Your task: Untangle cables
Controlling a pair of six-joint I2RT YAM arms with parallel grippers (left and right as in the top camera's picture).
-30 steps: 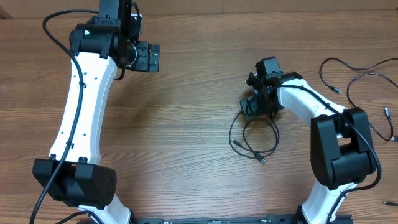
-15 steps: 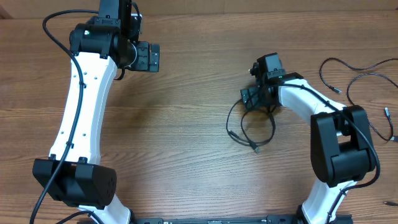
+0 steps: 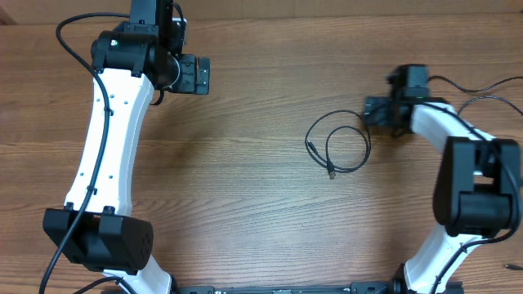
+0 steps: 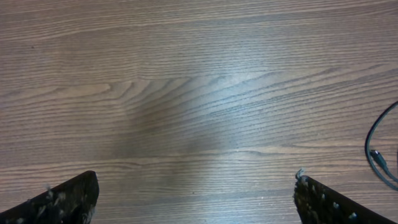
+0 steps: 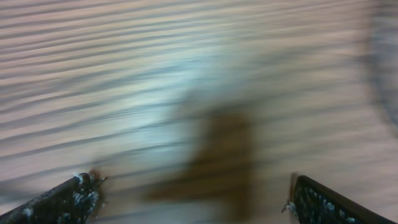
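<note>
A thin black cable (image 3: 368, 147) lies in one loose loop right of centre on the wood surface (image 3: 245, 180), both plug ends free. Further cables (image 3: 478, 101) run off the right edge. The left fingers (image 4: 65, 200) and right fingers (image 5: 59, 200) stand wide apart, empty. The right wrist view is blurred.

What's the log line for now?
left claw open, empty | right claw open, empty | cable looped on table | more cables far right
</note>
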